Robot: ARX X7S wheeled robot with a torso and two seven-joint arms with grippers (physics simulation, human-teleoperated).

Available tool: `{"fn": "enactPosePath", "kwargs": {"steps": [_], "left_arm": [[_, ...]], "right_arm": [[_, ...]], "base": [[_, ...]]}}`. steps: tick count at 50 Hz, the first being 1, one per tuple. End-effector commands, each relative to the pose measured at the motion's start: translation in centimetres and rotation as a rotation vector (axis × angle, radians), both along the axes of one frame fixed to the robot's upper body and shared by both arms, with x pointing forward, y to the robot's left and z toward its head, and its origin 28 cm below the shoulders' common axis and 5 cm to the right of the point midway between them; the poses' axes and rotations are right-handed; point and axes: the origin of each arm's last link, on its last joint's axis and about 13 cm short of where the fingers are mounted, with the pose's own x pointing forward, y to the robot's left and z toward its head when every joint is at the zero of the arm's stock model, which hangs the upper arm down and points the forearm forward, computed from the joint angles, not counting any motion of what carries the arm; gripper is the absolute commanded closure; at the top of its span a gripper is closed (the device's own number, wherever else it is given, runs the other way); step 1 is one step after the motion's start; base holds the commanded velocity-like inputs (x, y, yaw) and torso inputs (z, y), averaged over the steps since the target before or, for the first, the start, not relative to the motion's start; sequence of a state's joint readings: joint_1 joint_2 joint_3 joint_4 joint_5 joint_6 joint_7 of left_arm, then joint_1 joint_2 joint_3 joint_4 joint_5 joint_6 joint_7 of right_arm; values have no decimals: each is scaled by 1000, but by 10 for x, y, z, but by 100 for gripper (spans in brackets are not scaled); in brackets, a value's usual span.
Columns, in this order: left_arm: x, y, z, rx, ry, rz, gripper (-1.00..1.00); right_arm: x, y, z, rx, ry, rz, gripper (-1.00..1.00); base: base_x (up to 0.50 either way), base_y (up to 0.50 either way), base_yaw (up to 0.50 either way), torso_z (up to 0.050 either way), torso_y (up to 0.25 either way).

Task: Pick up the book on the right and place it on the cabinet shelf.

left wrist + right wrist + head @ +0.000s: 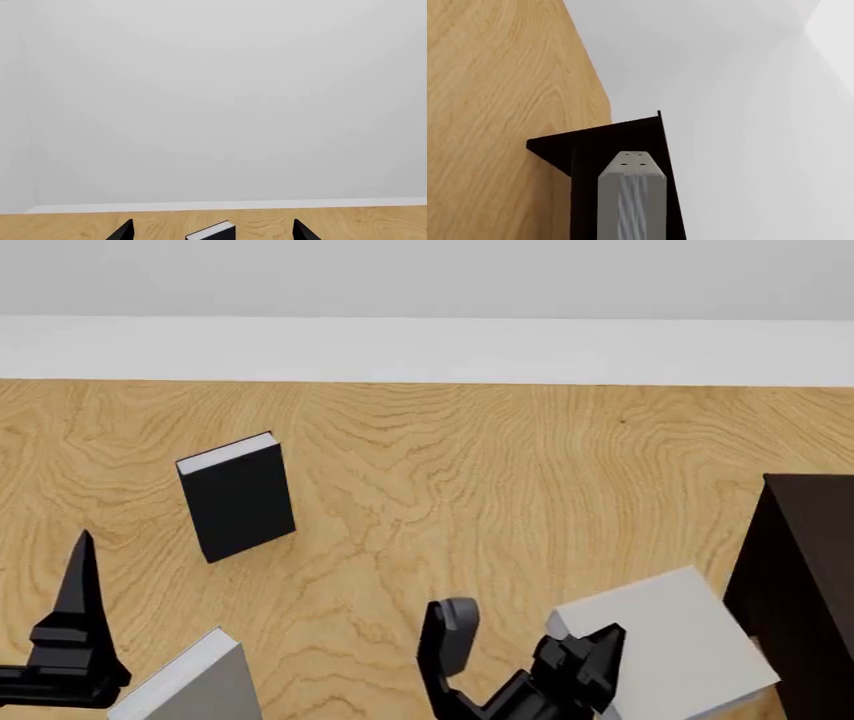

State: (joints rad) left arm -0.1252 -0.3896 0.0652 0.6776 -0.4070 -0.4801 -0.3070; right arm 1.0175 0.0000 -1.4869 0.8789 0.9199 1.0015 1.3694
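Note:
My right gripper (587, 655) is shut on the book (674, 640), a thin light-grey hardcover held off the floor with its broad face up. It hangs just left of the very dark cabinet (807, 580). In the right wrist view the book (630, 195) runs edge-on straight ahead. Its far end lies in front of the cabinet's flat dark board (597, 142). My left gripper (67, 640) is low at the left, open and holding nothing. In the left wrist view its fingertips (123, 231) stand wide apart.
A black book (240, 495) stands upright on the wooden floor, ahead of the left gripper and apart from it; its top corner (213, 232) also appears in the left wrist view. A thicker grey book (200, 685) stands beside the left gripper. A white wall (427, 300) closes the far side.

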Motion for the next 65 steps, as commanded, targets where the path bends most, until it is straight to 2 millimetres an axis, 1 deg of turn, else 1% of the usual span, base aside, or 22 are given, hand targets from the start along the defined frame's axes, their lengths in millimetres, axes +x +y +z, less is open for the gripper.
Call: {"fn": "enactPosePath", "kwargs": {"steps": [1, 19, 39, 56, 65], "left_arm": [[0, -1, 0, 3, 0, -5, -100], [-1, -1, 0, -1, -1, -6, -100], [0, 0, -1, 1, 1, -6, -100], [1, -1, -1, 8, 4, -8, -100], [3, -3, -3, 16, 9, -10, -100]], "right_arm": [[1, -12, 3, -158, 5, 5, 100], [0, -22, -5, -173, 43, -18, 100], [2, -32, -6, -203, 69, -40, 100], [8, -41, -4, -176, 68, -95, 100], [12, -49, -1, -185, 67, -119, 100]], "base": [[0, 0, 0, 0, 0], [0, 0, 0, 0, 1], [0, 0, 0, 1, 2], [0, 0, 0, 0, 1], [0, 0, 0, 0, 1]]}}
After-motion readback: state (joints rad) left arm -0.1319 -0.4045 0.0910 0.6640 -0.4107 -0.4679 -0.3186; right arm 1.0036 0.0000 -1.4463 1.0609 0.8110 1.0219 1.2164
